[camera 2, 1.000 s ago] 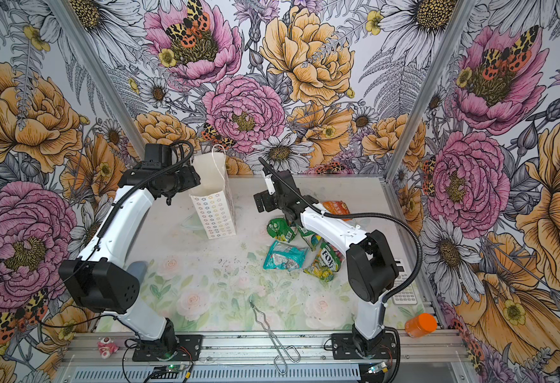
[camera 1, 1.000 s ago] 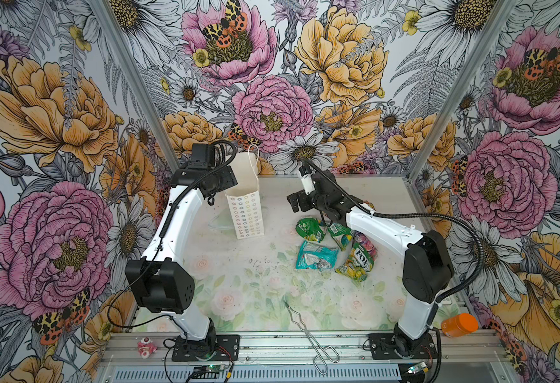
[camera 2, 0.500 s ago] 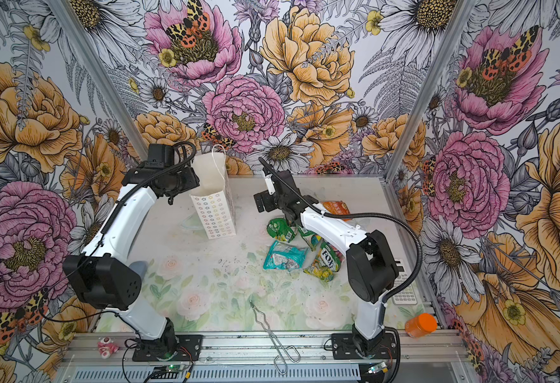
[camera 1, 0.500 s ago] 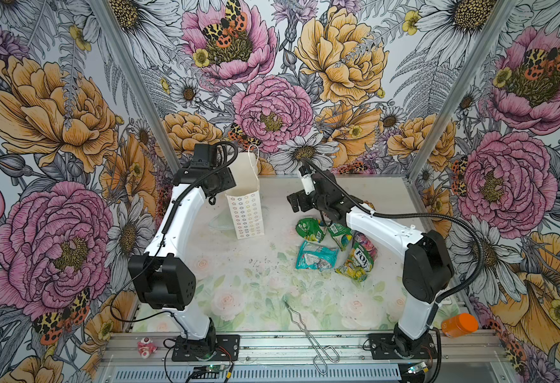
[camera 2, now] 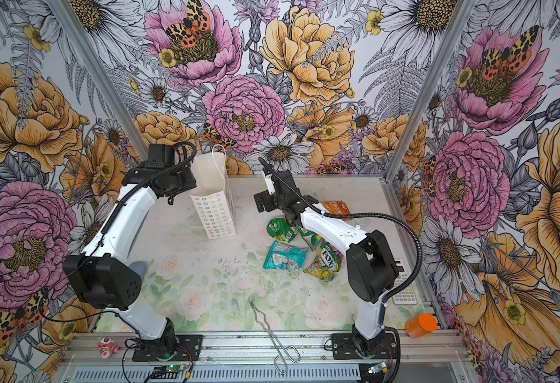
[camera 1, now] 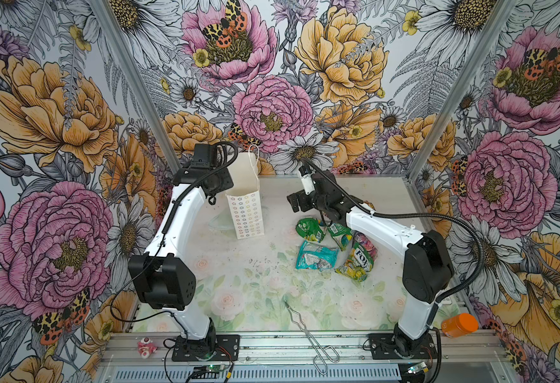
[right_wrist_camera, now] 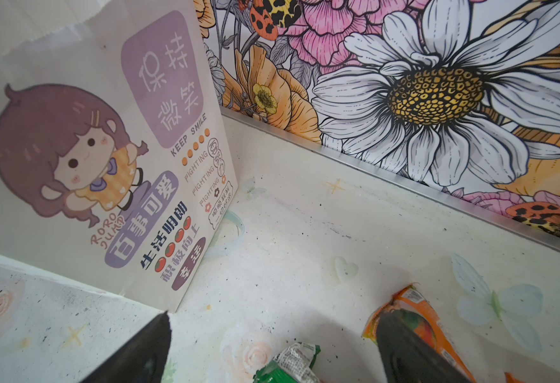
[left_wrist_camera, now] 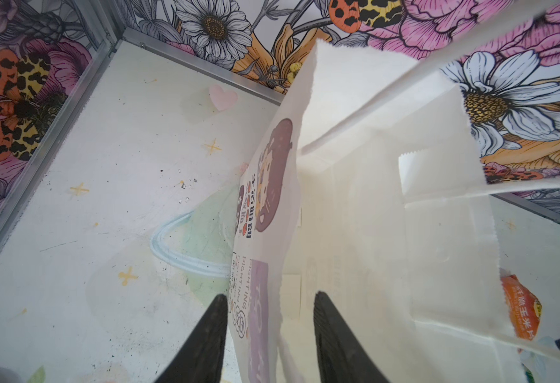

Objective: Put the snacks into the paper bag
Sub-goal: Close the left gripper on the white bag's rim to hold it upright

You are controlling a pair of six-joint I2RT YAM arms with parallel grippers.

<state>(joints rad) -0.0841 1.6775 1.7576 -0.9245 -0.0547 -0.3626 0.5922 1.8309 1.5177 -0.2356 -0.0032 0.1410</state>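
In both top views the snacks (camera 1: 316, 260) lay near the paper bag (camera 1: 245, 215), none seen inside. Left wrist view: the left gripper (left_wrist_camera: 267, 298) had narrowed around the bag's wall, not yet pinching, probably to steady it. Right wrist view: the right gripper (right_wrist_camera: 275, 318) stood wide, empty, near the bag.

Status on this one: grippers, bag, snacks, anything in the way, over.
Left gripper astride paper bag wall, jaws apart. Right gripper open, empty, by snacks. Bag upright; snacks on table. Nothing between.

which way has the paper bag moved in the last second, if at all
No. The paper bag has not shifted: its base sits where it did some way in front of the back edge of the table.
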